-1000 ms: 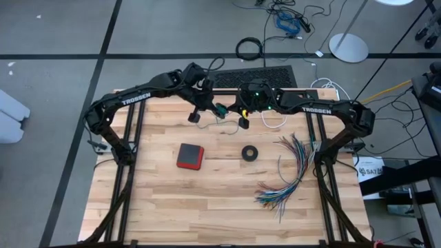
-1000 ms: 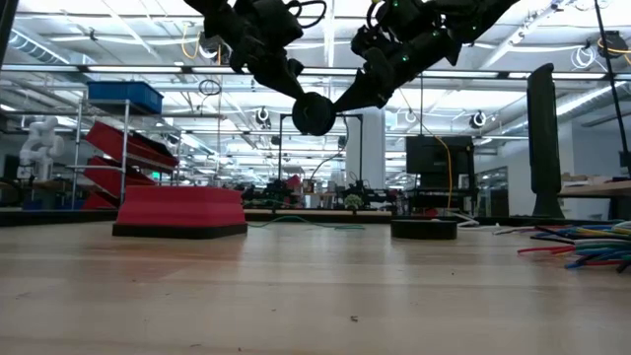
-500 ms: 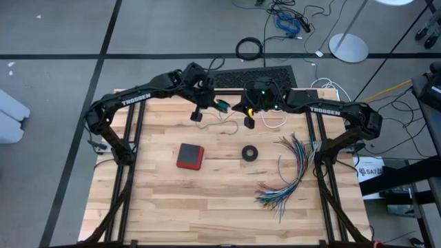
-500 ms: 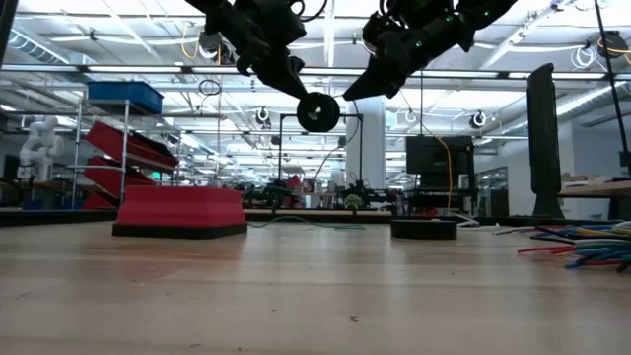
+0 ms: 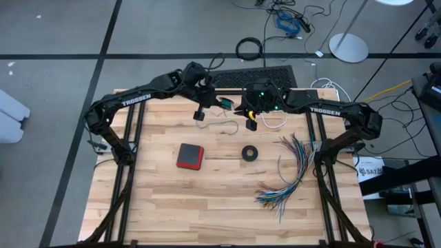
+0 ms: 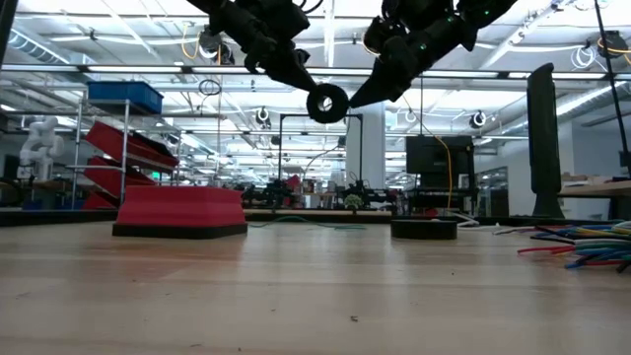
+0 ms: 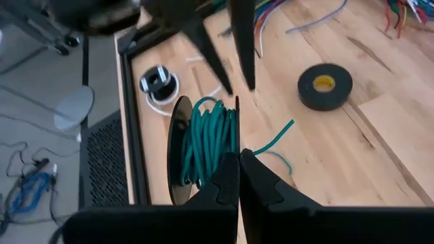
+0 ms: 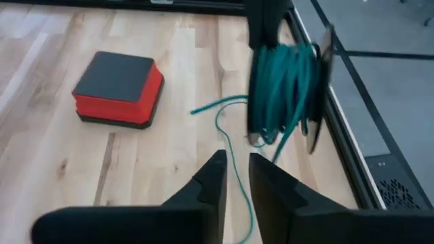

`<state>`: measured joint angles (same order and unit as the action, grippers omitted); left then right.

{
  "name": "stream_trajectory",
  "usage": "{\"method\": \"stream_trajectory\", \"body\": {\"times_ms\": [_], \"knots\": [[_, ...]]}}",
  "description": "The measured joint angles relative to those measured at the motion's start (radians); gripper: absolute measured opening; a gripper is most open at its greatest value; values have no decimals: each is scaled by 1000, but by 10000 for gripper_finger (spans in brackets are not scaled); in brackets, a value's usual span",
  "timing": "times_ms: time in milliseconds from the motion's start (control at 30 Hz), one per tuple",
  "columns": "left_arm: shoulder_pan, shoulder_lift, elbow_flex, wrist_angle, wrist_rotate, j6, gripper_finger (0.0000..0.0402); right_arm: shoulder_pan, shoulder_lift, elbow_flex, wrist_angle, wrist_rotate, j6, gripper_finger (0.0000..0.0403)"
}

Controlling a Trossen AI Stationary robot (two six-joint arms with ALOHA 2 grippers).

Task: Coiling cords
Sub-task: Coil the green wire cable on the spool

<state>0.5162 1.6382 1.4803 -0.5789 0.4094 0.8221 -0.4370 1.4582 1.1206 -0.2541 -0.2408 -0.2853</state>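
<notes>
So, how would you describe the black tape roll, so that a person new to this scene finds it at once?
Start at the wooden table and go to its middle. The black tape roll lies flat there, between the red-and-black box and the fan of multicoloured wires. It is the small dark ring with a yellowish core.

Two cords (image 5: 224, 126), one tape ring (image 5: 250, 153), one red box (image 5: 189, 156).

A thin teal-green flexible cord (image 7: 207, 146) is wound on a dark round spool (image 8: 319, 81), above a pale blond wooden plank table (image 5: 207, 186) with darker grain streaks. On the table sit a red square block with a charcoal-grey top (image 8: 120, 89) and a black tape ring with a yellowish core (image 7: 325, 86). A fanned bundle of wires (image 5: 293, 172) mixes green, blue, red, yellow and purple, and a thin white cord (image 7: 163, 102) loops round a small black-and-white round piece (image 7: 156, 79).
</notes>
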Motion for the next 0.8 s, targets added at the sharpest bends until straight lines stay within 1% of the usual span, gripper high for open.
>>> {"method": "stream_trajectory", "body": {"times_ms": [67,167,300,467,567,667,800], "knots": [[-1,0,0,17,5,4,0,-1,0,0,-12,23,0,55],[-1,0,0,32,8,20,0,-2,-1,0,-38,101,-12,58],[-1,-1,0,32,10,30,0,-17,-22,-1,-70,118,-23,58],[-1,-23,-1,36,31,49,0,-38,-78,-1,-118,108,-45,59],[2,-48,0,51,71,49,0,-49,-116,-22,-97,107,-71,60],[2,-72,-1,62,126,49,0,-69,-140,-83,-34,101,-100,60],[1,-88,-1,76,207,48,0,-97,-156,-172,131,-11,-116,60]]}}
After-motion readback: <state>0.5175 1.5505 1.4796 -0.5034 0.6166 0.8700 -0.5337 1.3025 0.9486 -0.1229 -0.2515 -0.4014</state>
